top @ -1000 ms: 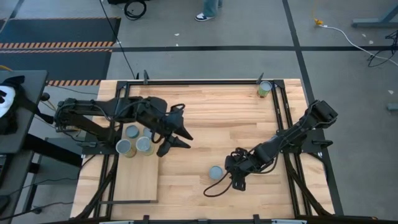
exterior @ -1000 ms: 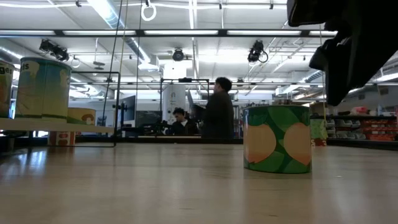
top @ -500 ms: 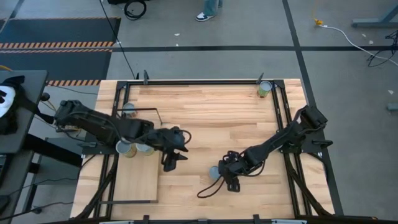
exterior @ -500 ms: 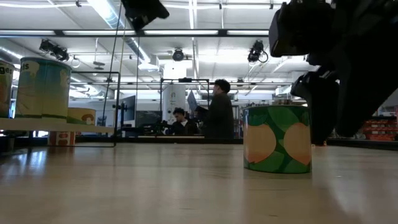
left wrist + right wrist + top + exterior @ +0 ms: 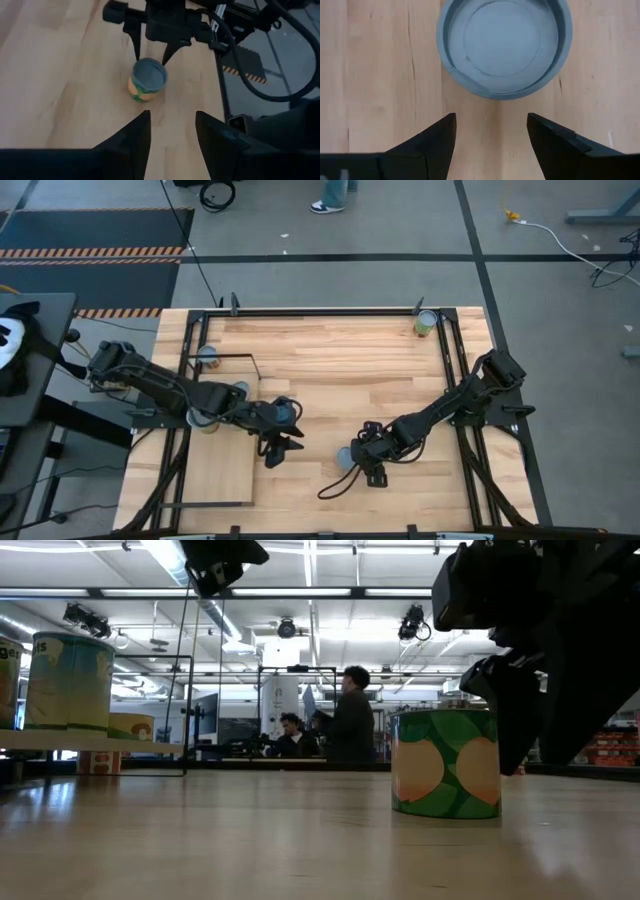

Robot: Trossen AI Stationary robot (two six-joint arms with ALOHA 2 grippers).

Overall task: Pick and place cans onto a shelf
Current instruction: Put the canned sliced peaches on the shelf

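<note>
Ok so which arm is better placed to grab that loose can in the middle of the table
The right. The right gripper is open directly beside the can, fingers aimed at it. The left gripper, also open, faces it from farther off, nearer the shelf.

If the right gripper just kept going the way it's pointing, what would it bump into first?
Most likely the can standing on the table just ahead of the right gripper. The open jaws look lined up to pass either side of it, though depth is hard to judge.

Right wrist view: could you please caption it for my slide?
Right gripper, fingers open, poised beside an upright blue-topped can on the wooden table.
</note>
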